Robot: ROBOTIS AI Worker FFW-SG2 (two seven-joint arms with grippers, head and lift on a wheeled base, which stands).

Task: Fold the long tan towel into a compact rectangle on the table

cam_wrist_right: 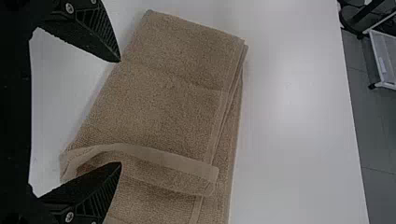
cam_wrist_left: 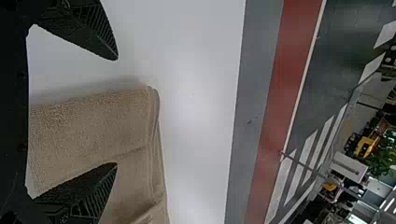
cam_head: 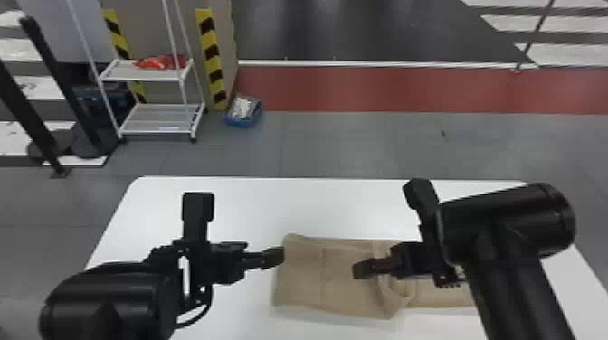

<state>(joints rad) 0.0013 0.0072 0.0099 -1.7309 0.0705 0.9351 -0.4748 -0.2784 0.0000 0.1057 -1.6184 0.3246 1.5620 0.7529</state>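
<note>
Fingers stand spread apart on both the left gripper (cam_head: 273,257), by one end of the tan towel (cam_head: 344,289), and the right gripper (cam_head: 363,269), over its raised, curled hem (cam_wrist_right: 163,158). Partly folded, the towel lies across the lower centre of the head view on the white table (cam_head: 316,203), running toward the lower right beneath the right arm (cam_head: 511,271).

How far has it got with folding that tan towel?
Partly done, it seems: the tan towel already has layers folded over at its left part. Nothing is in hand: the left gripper and right gripper are open by that folded part. Probably left to do: the length running off to the right, past the curled hem, needs folding in for a compact rectangle.
</note>
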